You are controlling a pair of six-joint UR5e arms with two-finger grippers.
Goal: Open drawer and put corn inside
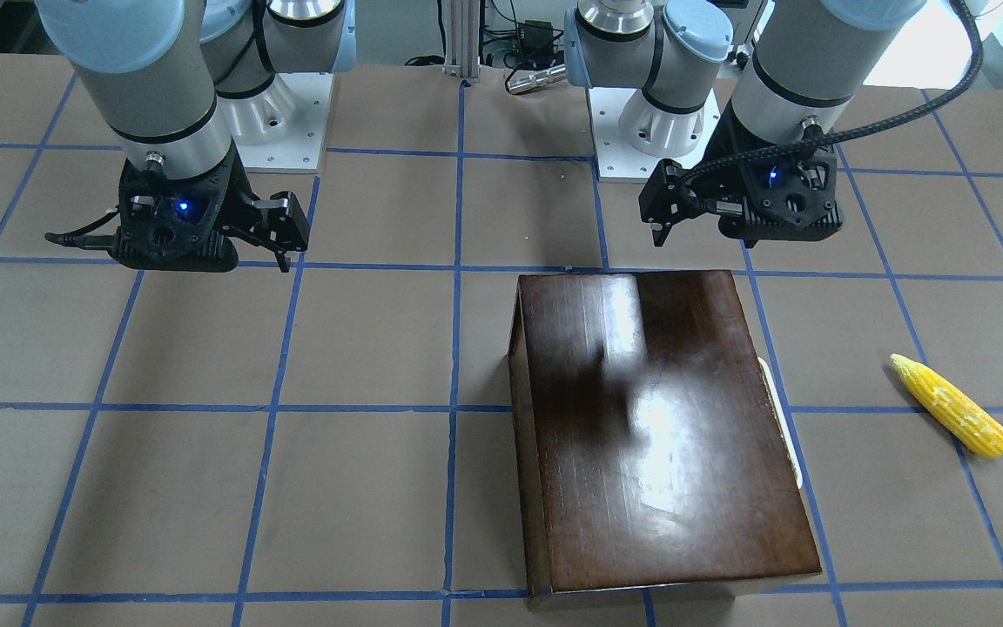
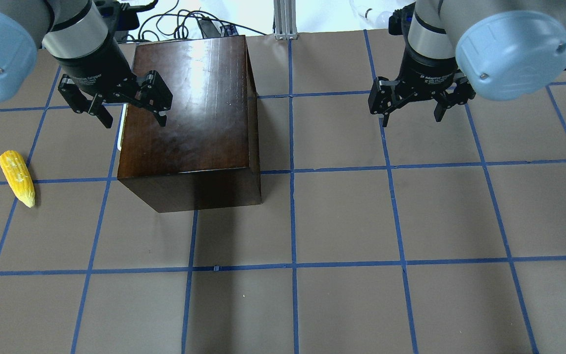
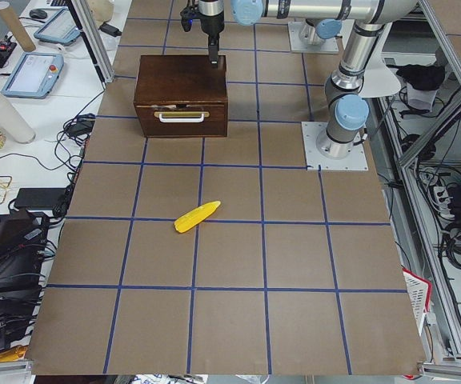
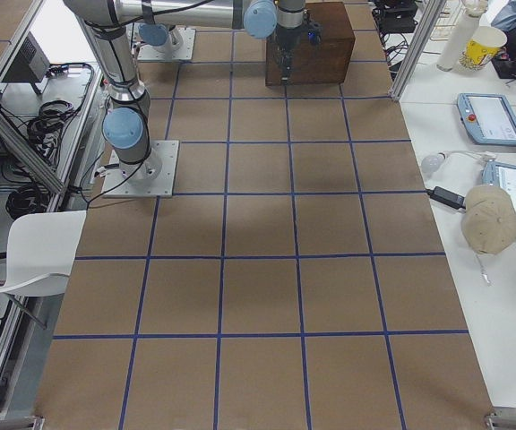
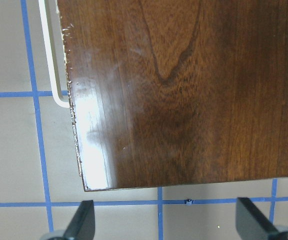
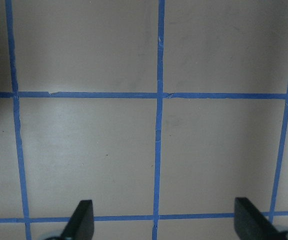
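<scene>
I counted one box (image 2: 189, 113) with one drawer (image 3: 181, 130), one corn (image 2: 16, 178) and my two tools. My left tool (image 2: 133, 115) hung spread above the box's handle-side edge; my right tool (image 2: 410, 115) hung spread above bare surface (image 2: 342, 216), holding nothing. The corn lay on the surface to my left, well apart from the box, on the drawer's side. The drawer sat shut, so its inside was hidden; from above only a sliver of the whitish handle (image 5: 46, 50) showed. My wrist views cut the fingers off at their tips. The surface was brown, gridded with blue tape; cluttered benches flanked it.
</scene>
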